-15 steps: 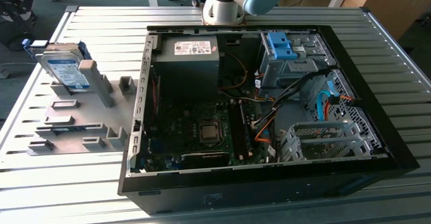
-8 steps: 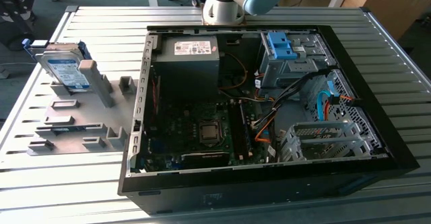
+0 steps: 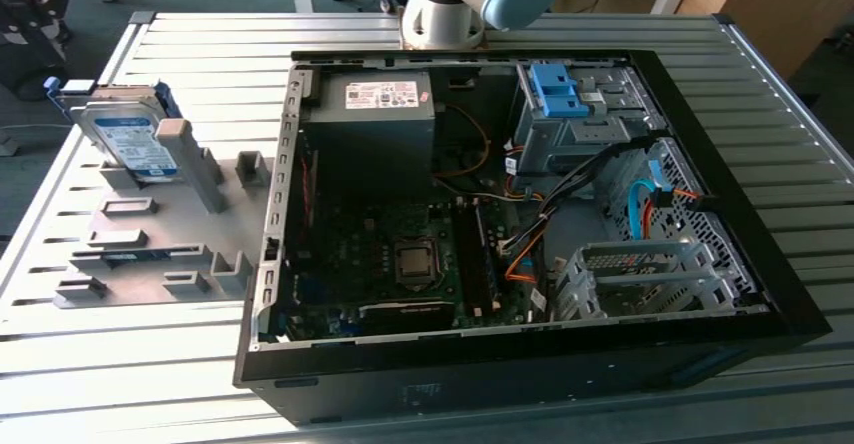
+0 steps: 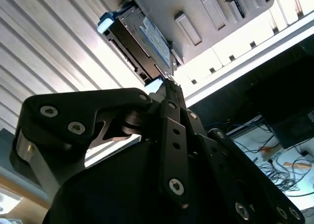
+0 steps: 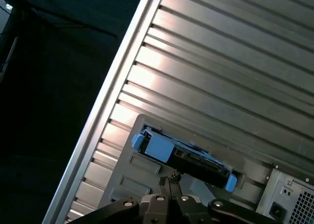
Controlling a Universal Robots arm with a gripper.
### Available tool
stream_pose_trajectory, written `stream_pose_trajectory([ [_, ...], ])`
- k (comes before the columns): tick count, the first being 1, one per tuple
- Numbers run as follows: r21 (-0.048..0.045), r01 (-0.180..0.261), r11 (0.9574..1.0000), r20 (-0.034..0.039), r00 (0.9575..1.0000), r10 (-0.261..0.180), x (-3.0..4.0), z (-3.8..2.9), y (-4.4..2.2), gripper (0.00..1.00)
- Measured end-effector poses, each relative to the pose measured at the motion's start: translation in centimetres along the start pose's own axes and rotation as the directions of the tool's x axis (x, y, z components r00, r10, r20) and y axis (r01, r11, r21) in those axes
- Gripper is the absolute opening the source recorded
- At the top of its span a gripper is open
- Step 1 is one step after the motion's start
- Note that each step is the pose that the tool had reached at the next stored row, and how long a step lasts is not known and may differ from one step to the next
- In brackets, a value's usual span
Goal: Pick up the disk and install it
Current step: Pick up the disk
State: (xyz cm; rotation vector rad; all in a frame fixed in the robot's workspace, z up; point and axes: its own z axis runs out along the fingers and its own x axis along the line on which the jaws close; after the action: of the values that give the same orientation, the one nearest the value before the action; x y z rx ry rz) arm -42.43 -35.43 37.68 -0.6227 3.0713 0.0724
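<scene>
While disk [image 3: 127, 142] stands partly hidden by holder [image 3: 203, 182] | gripper [image 4: 169, 86] closed, empty

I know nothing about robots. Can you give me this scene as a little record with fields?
disk: standing on edge in the grey holder, at the exterior view's left; not picked up yet.
gripper: shut and empty, aimed at the disk but apart from it in the first wrist view.
computer case: open, on the slatted table beside the holder.
</scene>
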Motion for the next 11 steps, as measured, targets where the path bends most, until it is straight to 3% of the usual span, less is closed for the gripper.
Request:
stream_pose_trajectory([
  [4, -0.0013, 0.073, 0.9973, -0.0032, 0.9973, -0.073, 0.0, 0.01, 0.0, 0.11],
  [8, -0.0027, 0.144, 0.9896, -0.0062, 0.9896, -0.144, 0.0, 0.03, 0.0, 0.11],
  [11, -0.0029, 0.152, 0.9884, -0.0065, 0.9884, -0.152, 0.0, 0.03, 0.0, 0.11],
])
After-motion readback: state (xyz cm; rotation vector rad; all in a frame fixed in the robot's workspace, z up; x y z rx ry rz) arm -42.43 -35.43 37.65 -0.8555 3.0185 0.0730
